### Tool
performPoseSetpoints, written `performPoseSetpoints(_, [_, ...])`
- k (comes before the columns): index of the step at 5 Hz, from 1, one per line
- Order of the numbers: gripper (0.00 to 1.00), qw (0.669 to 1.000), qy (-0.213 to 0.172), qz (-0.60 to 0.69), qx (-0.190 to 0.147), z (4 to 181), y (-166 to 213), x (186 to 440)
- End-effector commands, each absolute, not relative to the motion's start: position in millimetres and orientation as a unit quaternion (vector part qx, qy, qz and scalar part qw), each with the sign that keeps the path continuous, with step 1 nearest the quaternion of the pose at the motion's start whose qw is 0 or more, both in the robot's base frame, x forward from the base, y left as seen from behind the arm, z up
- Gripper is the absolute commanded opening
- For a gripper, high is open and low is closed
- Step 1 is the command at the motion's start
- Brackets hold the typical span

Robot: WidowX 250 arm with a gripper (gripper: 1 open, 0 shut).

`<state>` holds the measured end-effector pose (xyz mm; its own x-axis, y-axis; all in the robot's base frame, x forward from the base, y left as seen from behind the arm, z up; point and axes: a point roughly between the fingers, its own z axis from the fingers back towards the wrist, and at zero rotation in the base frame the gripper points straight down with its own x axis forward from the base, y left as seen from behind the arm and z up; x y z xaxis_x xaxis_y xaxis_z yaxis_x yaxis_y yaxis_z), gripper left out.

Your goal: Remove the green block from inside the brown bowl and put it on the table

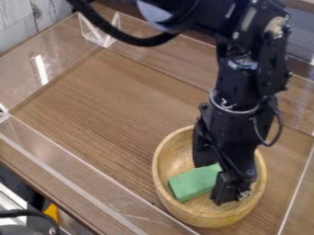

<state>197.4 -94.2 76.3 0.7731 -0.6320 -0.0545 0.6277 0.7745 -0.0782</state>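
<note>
Brown table (105, 101) with clear walls (73, 176) at its edges; the claw (226, 185) is over the bowl (207, 216), and the block (193, 183) lies inside.

I judge that the step in hand is to take hold of the block, which is not lifted. The claw is open, its fingers reaching down into the bowl at the right side of the block in the view; whether they touch it, I cannot tell. The next move probably calls for placing the fingers on both sides of the block, closing, then lifting above the rim. The bowl sits close to the near clear wall, so little room remains there. Toward the far left of the view, the wood is bare and wide, and it seems the better place for putting down.
</note>
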Motion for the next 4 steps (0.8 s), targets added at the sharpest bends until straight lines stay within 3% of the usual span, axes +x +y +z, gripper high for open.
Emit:
performPoseSetpoints(1, [1.00,0.941,0.030,-0.335,-0.030,79.8,-93.8,201.2])
performPoseSetpoints(2, [1.00,0.941,0.030,-0.335,-0.031,79.2,-94.4,201.1])
performPoseSetpoints(3, [0.00,0.942,0.029,-0.333,-0.031,78.6,-93.4,201.7])
performPoseSetpoints(4, [0.00,0.944,0.028,-0.328,-0.033,85.2,-90.9,202.2])
